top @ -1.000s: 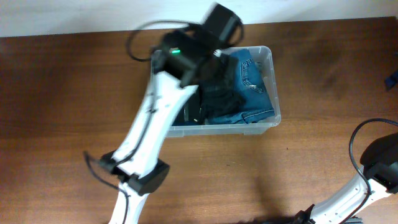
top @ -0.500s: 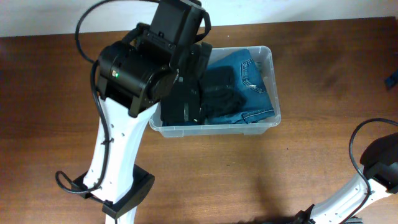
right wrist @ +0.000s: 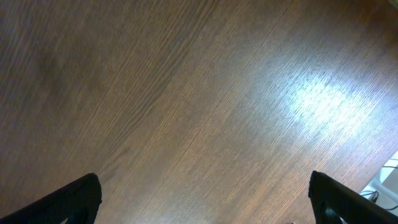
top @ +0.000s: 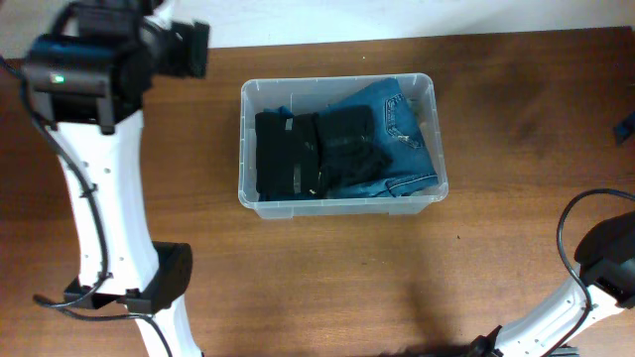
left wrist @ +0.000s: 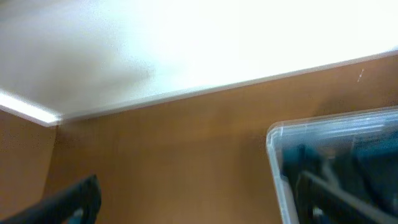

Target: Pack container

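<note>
The clear plastic container (top: 244, 149) stands at the table's middle back. It holds folded blue jeans (top: 402, 119) on the right, a black folded garment (top: 286, 154) on the left and another dark garment (top: 349, 149) between them. The container's corner also shows in the left wrist view (left wrist: 277, 155), blurred. My left gripper (left wrist: 199, 202) is open and empty, up at the far left away from the container. My right gripper (right wrist: 202, 199) is open and empty over bare wood; the right arm (top: 605, 258) sits at the lower right edge.
The left arm's white links (top: 104, 198) run down the left side to its base (top: 149, 288). A white wall (top: 298, 20) borders the table's back edge. A small blue object (top: 625, 127) sits at the right edge.
My left arm has lifted out of the container and swung far left, leaving the black garment lying inside. The right arm has not moved.
</note>
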`<state>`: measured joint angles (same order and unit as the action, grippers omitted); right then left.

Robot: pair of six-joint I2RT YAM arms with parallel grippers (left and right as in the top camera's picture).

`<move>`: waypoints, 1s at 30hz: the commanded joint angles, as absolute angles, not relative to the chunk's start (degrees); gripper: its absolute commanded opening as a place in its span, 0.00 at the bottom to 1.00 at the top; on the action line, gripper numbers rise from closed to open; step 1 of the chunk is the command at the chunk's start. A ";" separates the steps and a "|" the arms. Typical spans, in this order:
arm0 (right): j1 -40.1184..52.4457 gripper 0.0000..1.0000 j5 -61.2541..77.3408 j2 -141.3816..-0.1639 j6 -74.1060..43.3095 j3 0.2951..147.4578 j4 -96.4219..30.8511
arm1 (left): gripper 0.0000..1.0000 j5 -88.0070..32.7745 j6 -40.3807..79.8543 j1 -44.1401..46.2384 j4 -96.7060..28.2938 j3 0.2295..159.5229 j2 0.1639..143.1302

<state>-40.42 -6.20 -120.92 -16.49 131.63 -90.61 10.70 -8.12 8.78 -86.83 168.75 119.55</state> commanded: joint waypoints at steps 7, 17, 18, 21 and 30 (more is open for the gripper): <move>-40.53 0.99 -6.92 -119.59 -17.02 131.37 -90.56 | 1.00 0.80 -13.65 5.61 -65.30 156.53 113.51; -40.53 0.99 -6.92 -119.59 -17.02 131.37 -90.56 | 1.00 0.80 -13.61 2.96 -37.87 114.13 93.25; -40.53 0.99 -6.92 -119.59 -17.02 131.37 -90.56 | 1.00 0.78 -13.61 2.66 -35.00 109.36 90.74; -40.53 0.98 -6.92 -119.59 -17.02 131.37 -90.56 | 0.99 0.78 -13.63 1.83 -26.85 95.94 83.70; -40.53 0.99 -6.92 -119.59 -17.02 131.37 -90.56 | 0.99 0.51 -13.61 1.32 -3.57 56.47 60.16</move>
